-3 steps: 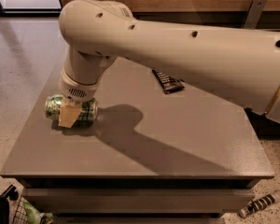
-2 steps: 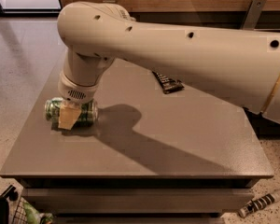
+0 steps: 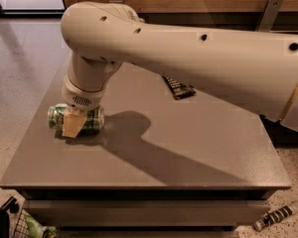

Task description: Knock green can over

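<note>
The green can (image 3: 92, 119) lies on its side near the left edge of the grey table (image 3: 188, 152), its silver end pointing left. My gripper (image 3: 73, 125) hangs from the big cream arm (image 3: 188, 48) and is down right at the can. A cream part of it covers the middle of the can's near side. The arm comes in from the right and hides the table's far middle.
A dark flat packet (image 3: 178, 88) lies at the back of the table, partly under the arm. A wire basket (image 3: 12, 224) stands on the floor at the lower left. A striped stick-like object (image 3: 280, 214) lies on the floor at the lower right. A wooden wall runs along the back.
The arm's bend has shifted slightly to the left. The can lies in the same place on its side, with the gripper still at it.
</note>
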Robot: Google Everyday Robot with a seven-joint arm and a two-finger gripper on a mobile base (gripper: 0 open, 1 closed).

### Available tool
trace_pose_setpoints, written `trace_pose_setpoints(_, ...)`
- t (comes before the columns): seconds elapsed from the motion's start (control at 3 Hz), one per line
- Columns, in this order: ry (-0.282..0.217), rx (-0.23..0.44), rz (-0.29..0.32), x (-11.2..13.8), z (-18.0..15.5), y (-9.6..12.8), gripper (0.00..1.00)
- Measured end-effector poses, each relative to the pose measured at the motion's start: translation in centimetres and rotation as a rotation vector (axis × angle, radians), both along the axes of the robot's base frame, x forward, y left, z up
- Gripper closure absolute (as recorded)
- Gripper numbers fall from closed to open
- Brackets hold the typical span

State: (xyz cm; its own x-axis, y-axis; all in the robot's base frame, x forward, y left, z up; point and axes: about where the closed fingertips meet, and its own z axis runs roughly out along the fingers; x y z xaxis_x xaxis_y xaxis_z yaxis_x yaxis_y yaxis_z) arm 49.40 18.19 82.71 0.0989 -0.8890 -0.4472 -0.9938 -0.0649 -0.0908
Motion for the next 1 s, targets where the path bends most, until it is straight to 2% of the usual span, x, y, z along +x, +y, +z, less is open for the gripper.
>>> trace_pose_setpoints(0.67, -0.002, -0.001, 0.004, -0.21, 0.08, 0.08, 0.0)
trace_pose_setpoints(1.0, -0.002, -0.001, 0.004, -0.21, 0.08, 0.08, 0.0)
